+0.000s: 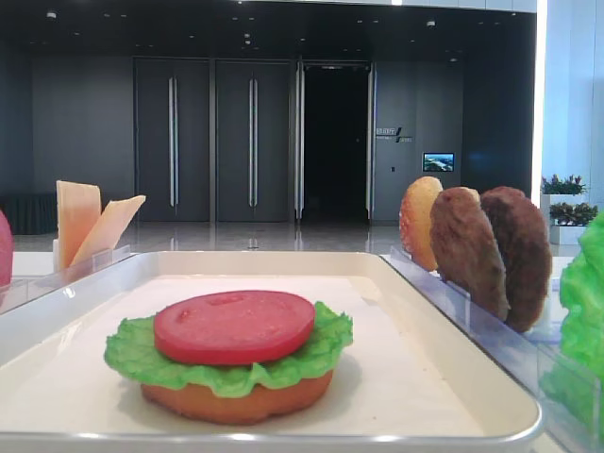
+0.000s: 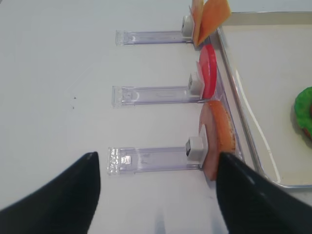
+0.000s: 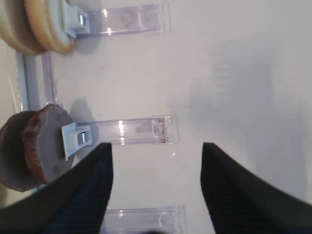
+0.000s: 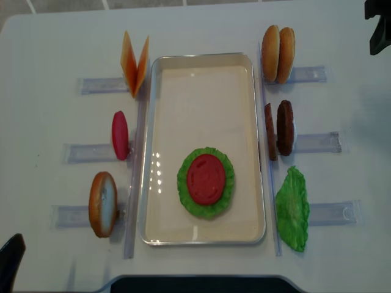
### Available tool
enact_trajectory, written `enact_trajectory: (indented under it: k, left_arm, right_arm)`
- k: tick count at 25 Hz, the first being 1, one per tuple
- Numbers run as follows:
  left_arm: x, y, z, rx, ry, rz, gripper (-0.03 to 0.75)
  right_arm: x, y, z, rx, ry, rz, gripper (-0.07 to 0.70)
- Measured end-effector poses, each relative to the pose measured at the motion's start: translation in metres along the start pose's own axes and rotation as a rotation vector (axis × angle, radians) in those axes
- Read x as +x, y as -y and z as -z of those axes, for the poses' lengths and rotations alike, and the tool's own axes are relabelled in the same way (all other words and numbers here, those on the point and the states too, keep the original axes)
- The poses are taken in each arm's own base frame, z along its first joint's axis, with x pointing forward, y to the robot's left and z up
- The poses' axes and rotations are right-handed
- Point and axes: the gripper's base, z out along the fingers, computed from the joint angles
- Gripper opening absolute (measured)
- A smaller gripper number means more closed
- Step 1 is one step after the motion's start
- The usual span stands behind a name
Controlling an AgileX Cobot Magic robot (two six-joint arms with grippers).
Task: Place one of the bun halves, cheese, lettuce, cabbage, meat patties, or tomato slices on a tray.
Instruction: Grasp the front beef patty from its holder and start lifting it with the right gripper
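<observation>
The cream tray holds a stack: a bun half, lettuce and a tomato slice on top. Left of the tray stand cheese, a tomato slice and a bun half. To its right are bun halves, meat patties and lettuce. Cabbage is out of view. My left gripper hangs open and holds nothing, over the table beside the near bun half. My right gripper is open, nothing in it, near the patties.
Clear plastic racks lie along both long sides of the tray, each with a white pusher block. The white table spreads out beyond them. In the overhead view the left arm shows at the bottom left corner and the right arm at the top right.
</observation>
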Motion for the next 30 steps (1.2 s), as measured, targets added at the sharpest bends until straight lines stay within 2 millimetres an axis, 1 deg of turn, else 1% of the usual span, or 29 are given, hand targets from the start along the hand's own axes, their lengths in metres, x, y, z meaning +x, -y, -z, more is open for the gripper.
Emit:
enact_trajectory:
  k: [2,9,12,16,22,25,30]
  left_arm:
    - [0.000,0.000,0.000,0.000,0.000,0.001,0.538]
    - [0.000,0.000,0.000,0.000,0.000,0.002,0.480]
    - [0.000,0.000,0.000,0.000,0.000,0.002,0.459]
    - [0.000,0.000,0.000,0.000,0.000,0.002,0.426]
    - [0.000,0.000,0.000,0.000,0.000,0.002,0.377]
    - [0.000,0.000,0.000,0.000,0.000,0.002,0.354]
    - [0.000,0.000,0.000,0.000,0.000,0.002,0.324]
  right_arm:
    - [0.002,-0.012,-0.001,-0.012,-0.006,0.006,0.414]
    - [0.013,-0.065,-0.009,-0.052,-0.046,0.038,0.414]
    - [0.019,-0.087,-0.018,-0.038,-0.074,0.051,0.414]
    - [0.027,-0.110,-0.031,-0.023,-0.114,0.059,0.415]
    - [0.036,-0.137,-0.056,-0.001,-0.186,0.123,0.415]
    - [0.041,-0.147,-0.066,0.018,-0.208,0.155,0.417]
    - [0.040,-0.151,-0.070,0.034,-0.175,0.132,0.424]
